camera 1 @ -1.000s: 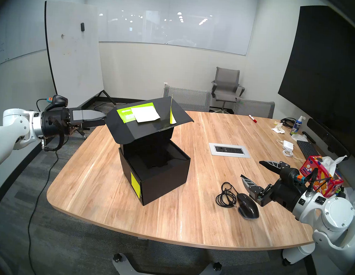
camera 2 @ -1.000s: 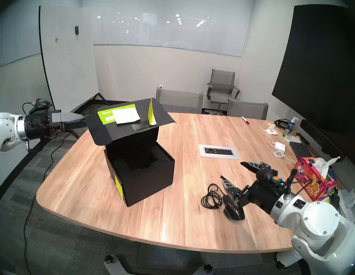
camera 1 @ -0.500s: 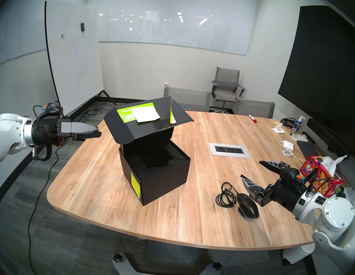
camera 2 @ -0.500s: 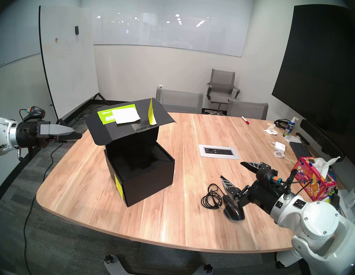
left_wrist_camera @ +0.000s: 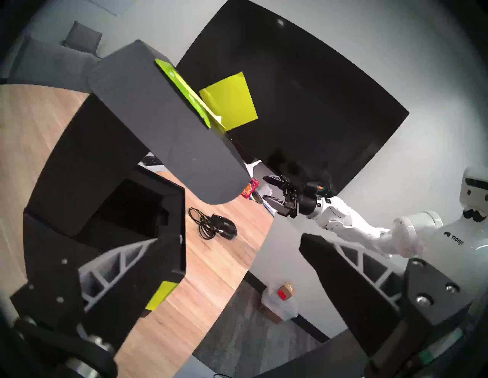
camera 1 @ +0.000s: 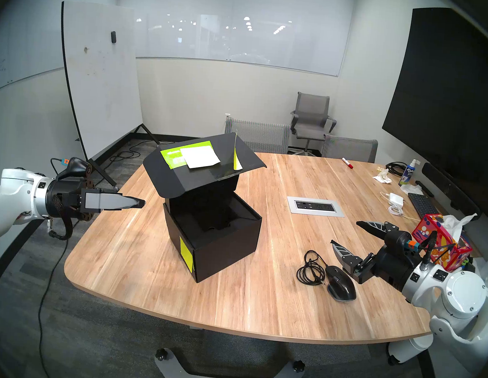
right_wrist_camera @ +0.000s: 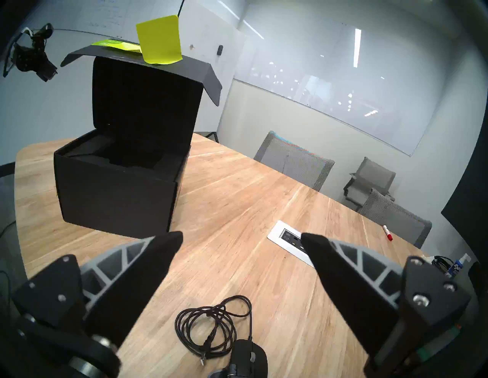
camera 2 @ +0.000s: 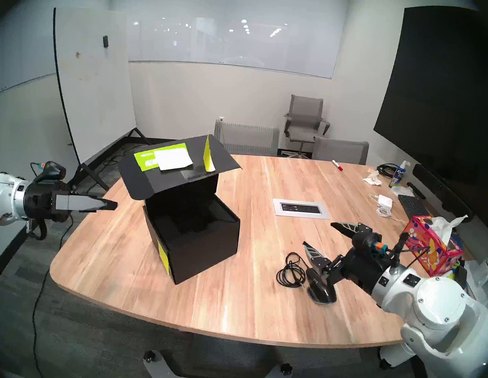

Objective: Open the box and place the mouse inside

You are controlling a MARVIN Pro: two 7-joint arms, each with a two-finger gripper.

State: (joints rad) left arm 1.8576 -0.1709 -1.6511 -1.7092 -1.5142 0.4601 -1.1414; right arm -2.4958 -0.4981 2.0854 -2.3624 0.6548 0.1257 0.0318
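At mid-surface [camera 1: 257, 302] our box [camera 1: 221, 240] stands lid up; the mouse [camera 1: 341, 283] lies well right, beside its cable [camera 1: 311, 266]. Our right pincer [camera 1: 345, 233] hangs apart above it, left pincer [camera 1: 139, 203] apart, empty.

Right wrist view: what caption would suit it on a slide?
Open right claw hovers above the mouse and its coiled cable, facing the box with raised lid.
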